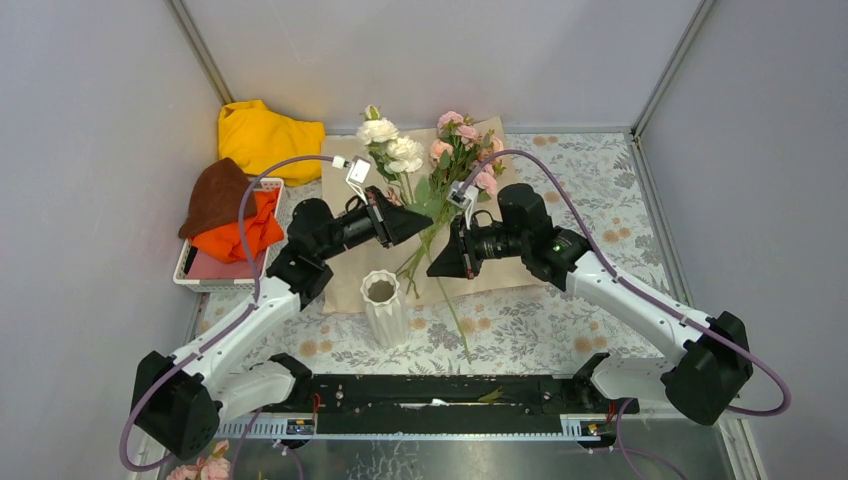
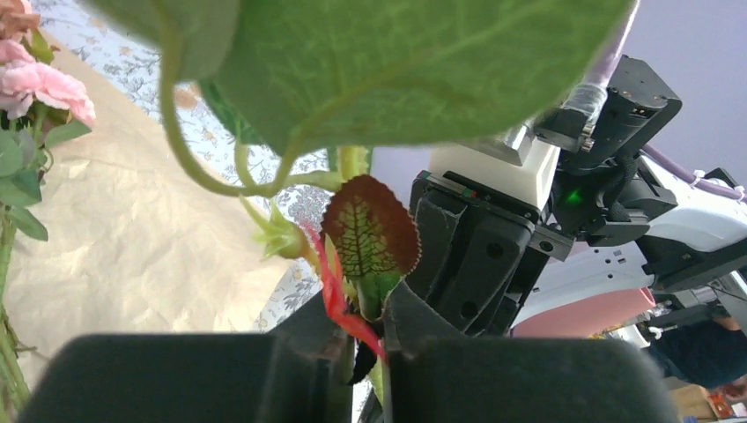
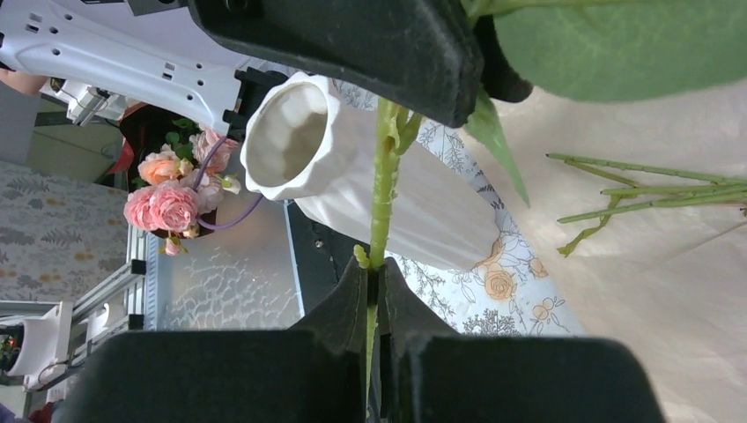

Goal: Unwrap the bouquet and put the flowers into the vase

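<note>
I'm pinching one green stem (image 3: 381, 194) from both sides: right end effector (image 3: 373, 275) is clamping it tight, left end effector (image 2: 366, 310) is gripping narrow. Pink flowers (image 1: 405, 155) are lying upper centre on paper (image 1: 345, 285), with the ribbed white vase (image 1: 384, 305) standing just below.

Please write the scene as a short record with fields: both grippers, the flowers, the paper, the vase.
left gripper: closed on a leafy green stem
right gripper: shut on the stem, apparently the same one, further down
flowers: the rest lie on the paper, none in the vase
paper: unwrapped, spread flat on the table
vase: upright at the paper's near edge, mouth empty
other: yellow cloth at the back left
</note>
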`<action>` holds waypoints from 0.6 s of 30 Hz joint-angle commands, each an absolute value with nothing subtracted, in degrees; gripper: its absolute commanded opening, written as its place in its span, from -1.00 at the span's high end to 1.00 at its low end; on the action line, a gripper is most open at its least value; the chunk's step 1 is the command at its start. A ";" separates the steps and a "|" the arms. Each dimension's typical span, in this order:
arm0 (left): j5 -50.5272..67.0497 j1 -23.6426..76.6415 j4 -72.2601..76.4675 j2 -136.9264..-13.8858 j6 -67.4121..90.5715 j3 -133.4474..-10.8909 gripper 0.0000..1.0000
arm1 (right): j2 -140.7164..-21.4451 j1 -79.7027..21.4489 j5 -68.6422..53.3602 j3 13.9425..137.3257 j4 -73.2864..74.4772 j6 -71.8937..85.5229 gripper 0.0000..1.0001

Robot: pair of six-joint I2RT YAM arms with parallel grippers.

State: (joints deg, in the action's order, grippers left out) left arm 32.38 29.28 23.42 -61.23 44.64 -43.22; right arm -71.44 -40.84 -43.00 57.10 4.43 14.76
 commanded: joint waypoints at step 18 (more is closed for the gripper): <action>18.23 29.70 3.96 -49.37 27.44 -68.02 0.98 | -68.59 -41.52 -25.49 54.94 0.80 16.98 -0.99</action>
